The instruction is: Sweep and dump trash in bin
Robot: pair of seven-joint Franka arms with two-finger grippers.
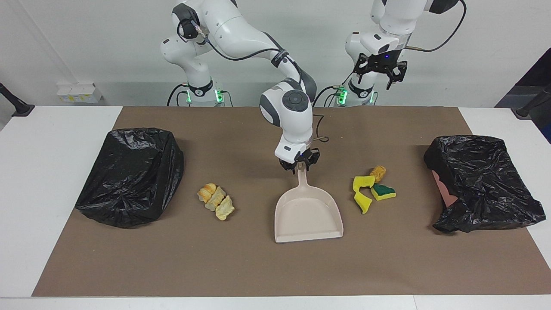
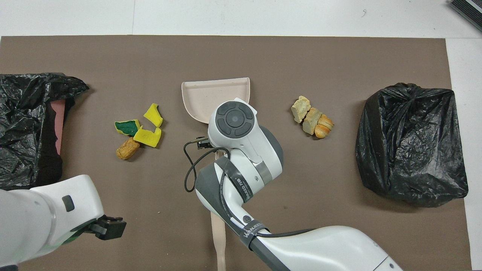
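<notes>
The beige dustpan (image 1: 308, 213) lies mid-mat with its handle (image 1: 301, 176) pointing toward the robots. My right gripper (image 1: 300, 166) is down at the handle's tip and closing on it; in the overhead view the wrist hides that and part of the dustpan (image 2: 211, 96). Trash lies on both sides of the dustpan. Yellow and green sponge pieces (image 1: 369, 192) (image 2: 143, 128) and an orange-brown lump (image 1: 379, 173) (image 2: 127, 149) are toward the left arm's end. Pale tan chunks (image 1: 216, 201) (image 2: 312, 118) are toward the right arm's end. My left gripper (image 1: 380, 71) (image 2: 109, 229) waits open, high above the robots' edge of the mat.
A black-bagged bin (image 1: 129, 174) (image 2: 412, 145) stands at the right arm's end of the mat. Another bagged bin (image 1: 482, 183) (image 2: 26, 124), pink at its mouth, sits at the left arm's end. A beige handle (image 2: 217, 241) lies nearer to the robots than the dustpan, under the right arm.
</notes>
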